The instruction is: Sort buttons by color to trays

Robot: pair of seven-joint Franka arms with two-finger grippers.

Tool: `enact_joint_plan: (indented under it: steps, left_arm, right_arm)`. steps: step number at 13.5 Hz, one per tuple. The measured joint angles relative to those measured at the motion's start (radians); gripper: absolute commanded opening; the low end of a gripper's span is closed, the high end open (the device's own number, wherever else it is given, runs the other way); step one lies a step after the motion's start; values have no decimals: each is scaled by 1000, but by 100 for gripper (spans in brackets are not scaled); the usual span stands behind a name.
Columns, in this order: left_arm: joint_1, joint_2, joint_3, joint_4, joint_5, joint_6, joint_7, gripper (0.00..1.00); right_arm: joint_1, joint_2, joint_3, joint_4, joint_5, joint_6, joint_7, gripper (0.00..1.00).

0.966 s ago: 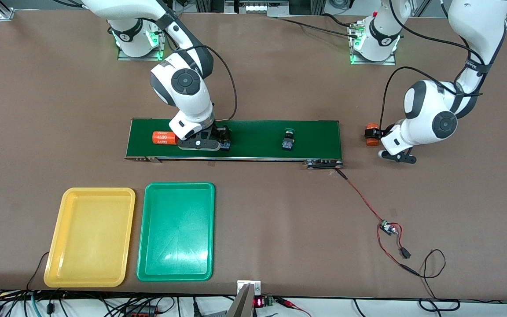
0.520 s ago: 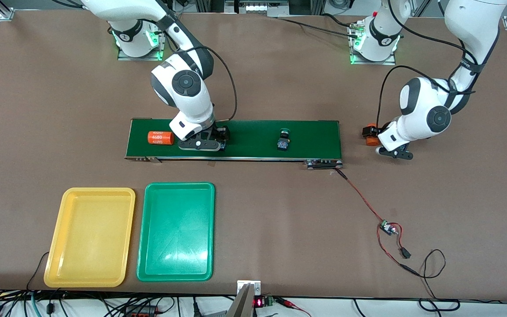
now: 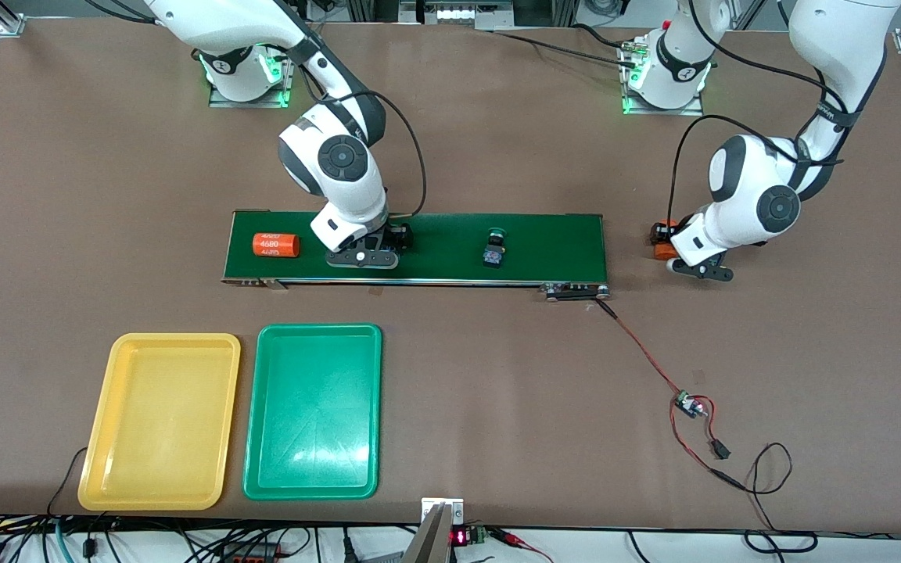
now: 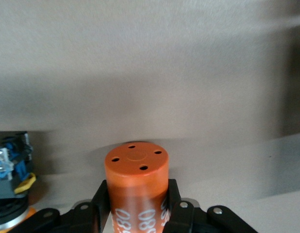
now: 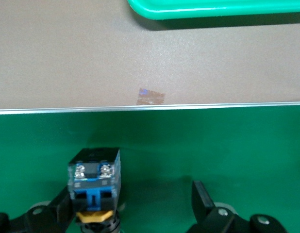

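Note:
My right gripper (image 3: 368,254) is down on the dark-green conveyor belt (image 3: 560,246), open. In the right wrist view a yellow-capped button (image 5: 94,187) lies between its spread jaws (image 5: 135,208), close against one finger. A green-capped button (image 3: 492,249) lies on the belt toward the left arm's end. My left gripper (image 3: 677,258) is off the belt's end, shut on an orange cylinder (image 4: 137,187) with white print. Another button (image 4: 9,184) with a yellow part lies beside it. The yellow tray (image 3: 159,422) and the green tray (image 3: 313,412) sit empty, nearer the front camera than the belt.
A second orange cylinder (image 3: 276,245) lies on the belt near the right arm's end. A red and black cable (image 3: 654,363) with a small board runs from the belt's corner toward the front edge. The green tray's rim (image 5: 218,7) shows in the right wrist view.
The orange cylinder and the green-capped button on the belt have moved toward the right arm's end. My right gripper shifted slightly toward the left arm's end. My left gripper came down slightly and closed on its cylinder.

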Motion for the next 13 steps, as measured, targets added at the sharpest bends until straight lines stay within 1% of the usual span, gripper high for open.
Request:
enact_joint_plan:
  steps: [1,2,3,4,5,6,7,8,10,11,13]
  left_arm:
    - [-1,-13,-2,11,0,0,1,0]
    - [-6,-26,-6,29,1,0,12,0]
    - [-14,-38,-8,53,2,-7,46,0]
    - [-28,-48,-12,84,2,-33,86,0]
    - [-48,-56,-16,123,2,-84,112,0]
    - [-70,-62,-24,160,2,-138,125,0]
    - [-95,-68,-38,193,2,-189,133,0]
    - [-119,-72,-59,223,2,-226,136,0]
    - [-163,-74,-101,267,6,-250,155,0]
    - [-185,-73,-110,278,20,-250,188,1]
    - [-219,-71,-115,290,41,-241,299,3]
  right_arm:
    - [0,0,0,0,0,0,0,100]
    - [0,0,-1,1,0,0,0,95]
    - [0,0,-1,2,0,0,0,79]
    - [0,0,-1,3,0,0,0,54]
    - [0,0,-2,5,0,0,-2,34]
    - [0,0,-2,6,0,0,-3,17]
    - [0,0,-2,6,0,0,-3,4]
    - [0,0,-2,6,0,0,-3,0]
    - [0,0,-4,7,0,0,-3,0]
    - [-1,0,-9,8,0,0,-4,0]
    - [-9,-8,-42,32,0,-31,-50,0]
